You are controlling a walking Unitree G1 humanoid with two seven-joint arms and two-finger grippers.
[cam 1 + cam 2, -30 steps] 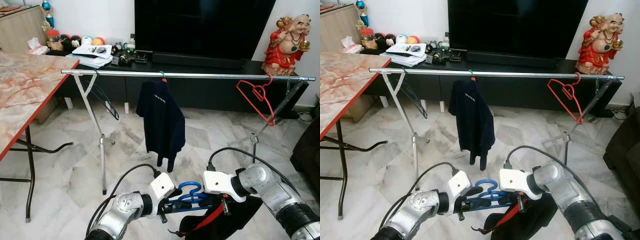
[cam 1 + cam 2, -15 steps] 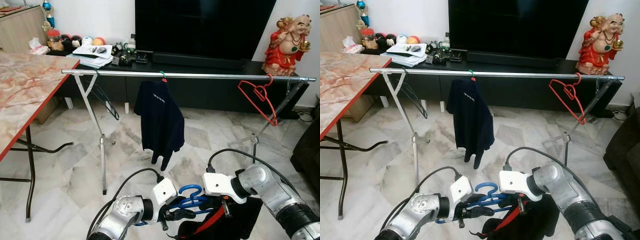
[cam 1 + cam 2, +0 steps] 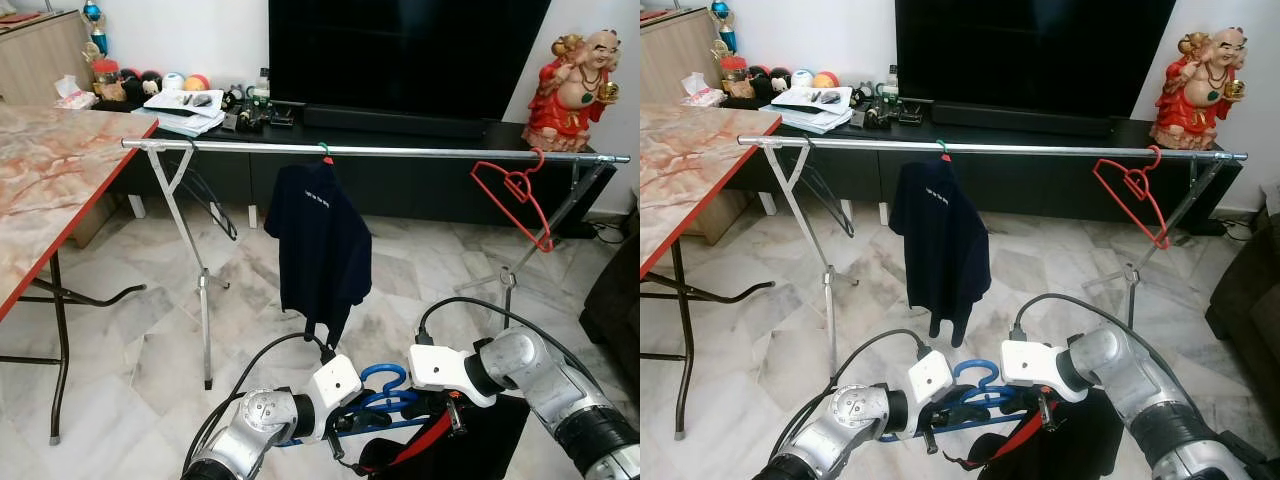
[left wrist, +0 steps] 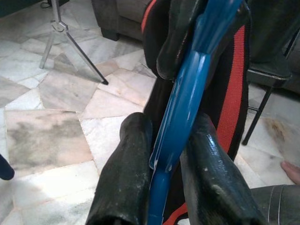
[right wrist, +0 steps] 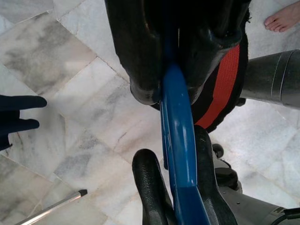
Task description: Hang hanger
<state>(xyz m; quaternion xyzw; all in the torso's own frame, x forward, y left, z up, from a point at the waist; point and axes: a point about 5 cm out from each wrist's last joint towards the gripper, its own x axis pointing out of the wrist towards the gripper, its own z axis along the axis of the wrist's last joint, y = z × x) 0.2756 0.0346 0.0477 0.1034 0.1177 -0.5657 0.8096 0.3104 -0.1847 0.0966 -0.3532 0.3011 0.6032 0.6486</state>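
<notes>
A blue hanger [image 3: 385,378] carrying a black-and-red garment [image 3: 480,440] is held low in front of me by both arms. My left gripper [image 4: 166,173] is shut on one arm of the blue hanger [image 4: 187,93], with a finger on each side. My right gripper [image 5: 180,187] is shut on the blue hanger [image 5: 176,112] close beside it, near the hook. Beyond them a silver rail [image 3: 400,151] runs across at chest height. It holds a navy shirt [image 3: 320,240] in the middle and an empty red hanger [image 3: 515,195] near its right end.
A marble-topped table [image 3: 50,190] with a red edge stands at the left. Behind the rail are a low black cabinet with a TV [image 3: 400,50] and a red statue [image 3: 580,90]. A dark sofa [image 3: 615,300] is at the right. A person's bare foot [image 5: 281,16] is on the floor nearby.
My left gripper has barely moved and is still closed on the blue hanger. The navy shirt on the rail has swung slightly. The right arm has held still.
</notes>
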